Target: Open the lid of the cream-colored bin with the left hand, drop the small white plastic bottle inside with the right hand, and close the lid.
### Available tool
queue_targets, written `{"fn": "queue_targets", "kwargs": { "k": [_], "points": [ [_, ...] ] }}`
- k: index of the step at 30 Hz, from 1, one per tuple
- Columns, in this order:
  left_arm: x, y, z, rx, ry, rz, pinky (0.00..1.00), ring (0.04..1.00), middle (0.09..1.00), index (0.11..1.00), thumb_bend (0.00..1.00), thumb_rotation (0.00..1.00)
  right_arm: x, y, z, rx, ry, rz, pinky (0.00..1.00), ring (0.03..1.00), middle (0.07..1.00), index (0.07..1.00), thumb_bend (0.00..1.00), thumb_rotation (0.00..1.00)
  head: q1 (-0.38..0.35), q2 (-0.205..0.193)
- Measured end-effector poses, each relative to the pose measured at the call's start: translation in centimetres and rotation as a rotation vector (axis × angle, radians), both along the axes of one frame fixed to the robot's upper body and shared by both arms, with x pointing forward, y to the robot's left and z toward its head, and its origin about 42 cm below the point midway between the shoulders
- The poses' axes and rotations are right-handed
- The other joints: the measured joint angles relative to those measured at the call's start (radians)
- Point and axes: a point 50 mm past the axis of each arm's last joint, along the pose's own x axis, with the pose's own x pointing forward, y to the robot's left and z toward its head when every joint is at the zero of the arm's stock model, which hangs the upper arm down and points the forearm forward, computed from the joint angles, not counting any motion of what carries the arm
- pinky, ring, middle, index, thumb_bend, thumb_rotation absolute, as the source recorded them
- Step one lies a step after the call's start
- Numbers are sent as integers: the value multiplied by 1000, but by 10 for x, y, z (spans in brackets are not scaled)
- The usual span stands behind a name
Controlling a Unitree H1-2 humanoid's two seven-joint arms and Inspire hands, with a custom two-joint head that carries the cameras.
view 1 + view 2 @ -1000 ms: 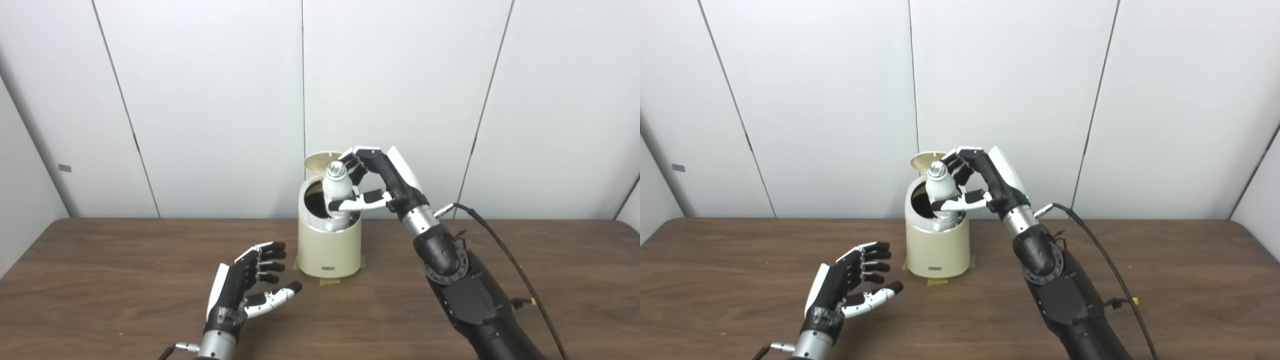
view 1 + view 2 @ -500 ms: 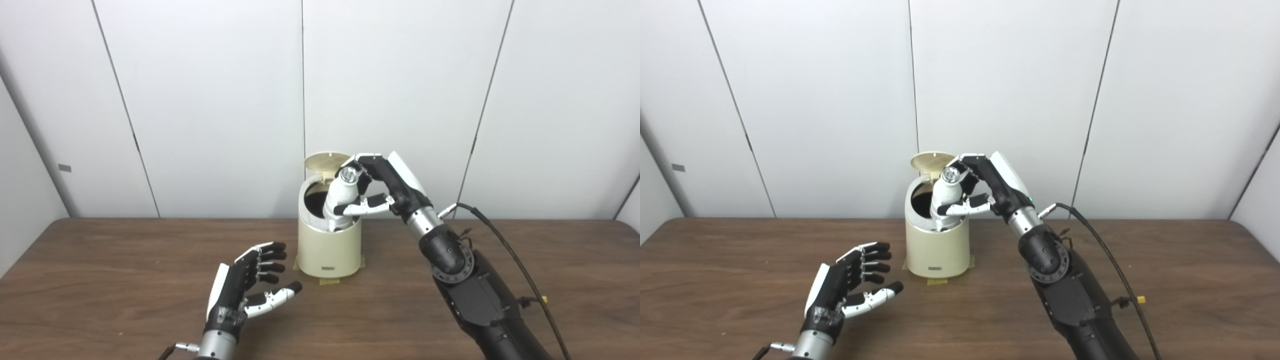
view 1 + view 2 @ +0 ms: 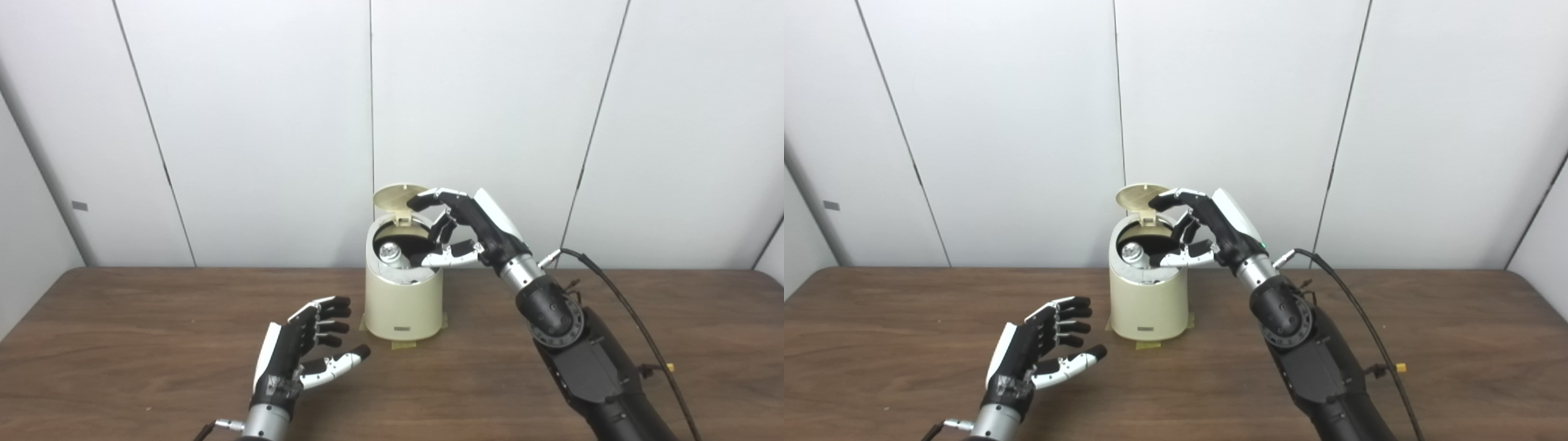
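With the bottle (image 3: 389, 253) inside the bin (image 3: 403, 300), right hand (image 3: 468, 226) hovers over the opening, fingers (image 3: 429, 197) apart, holding nothing. Left hand (image 3: 303, 352) waits over the tabletop (image 3: 122, 343), fingers spread. Risk: bottle top sits high, so the lid (image 3: 399, 197) may jam closing.

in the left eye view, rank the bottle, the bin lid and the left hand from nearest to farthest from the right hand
1. bin lid: standing open behind the bin, a fingertip of the right hand at its edge.
2. bottle: inside the bin, just below and left of the fingers.
3. left hand: open above the table, well in front and to the left.
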Motion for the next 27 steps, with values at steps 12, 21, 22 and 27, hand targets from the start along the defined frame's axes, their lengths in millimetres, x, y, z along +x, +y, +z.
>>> {"fn": "queue_targets", "kwargs": {
  "k": [12,21,22,27],
  "points": [
    [0,0,0,2,-1,-1,611,666,721,738,680,0,-26,-18,-2,140,-74,-26,264,447,595,587,528,0,5,-2],
    [0,2,0,3,0,-1,622,677,727,744,673,0,-57,-71,-45,396,-60,-147,331,453,598,653,530,0,-3,-5],
    [0,2,0,3,0,-3,623,679,728,746,671,0,-62,-77,-55,418,-29,-160,334,453,598,658,530,0,-3,-5],
    [0,3,0,8,-1,-5,620,679,732,739,678,0,-83,-96,-96,480,166,-166,446,522,697,753,833,123,0,-3]
  ]
}}
